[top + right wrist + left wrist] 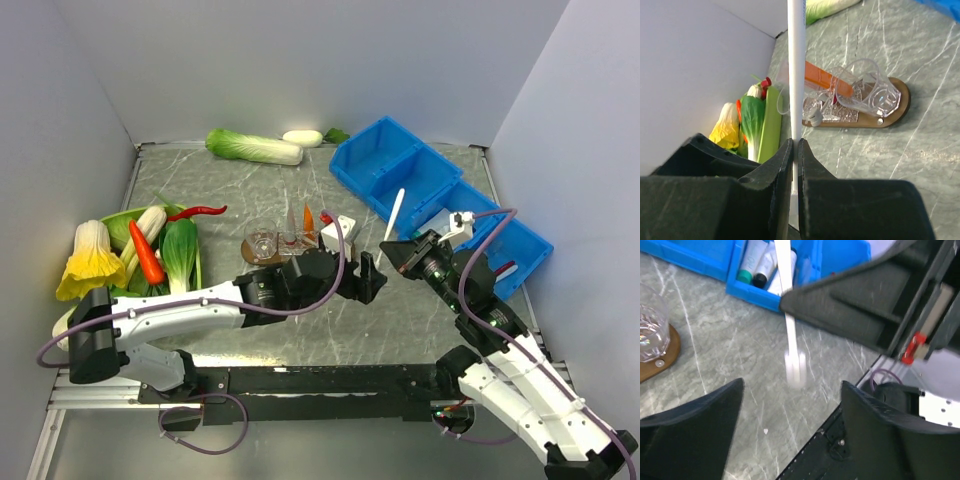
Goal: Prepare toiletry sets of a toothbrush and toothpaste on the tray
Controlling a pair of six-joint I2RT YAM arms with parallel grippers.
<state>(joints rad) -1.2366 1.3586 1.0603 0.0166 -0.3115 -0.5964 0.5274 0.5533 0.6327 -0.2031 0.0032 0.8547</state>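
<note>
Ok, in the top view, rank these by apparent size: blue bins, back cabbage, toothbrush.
1. blue bins: largest by far.
2. cabbage: second.
3. toothbrush: smallest, shorter and much thinner. It is held up nearer the camera, which may flatter it.

Right fingers (774, 192) pinched together; left fingers (695, 437) spread.

table (250, 190): grey-green, marbled, pale veins
tray (890, 117): dark brown wood
toothbrush (796, 75): plain white
toothpaste (827, 84): orange
cups (262, 240): clear, cut-glass pattern at base
bins (400, 170): bright blue
left claw (792, 385): matte black
right claw (795, 145): matte black
dish (112, 223): green
chilli (200, 212): glossy red
cabbage (255, 147): green, paling to white
</note>
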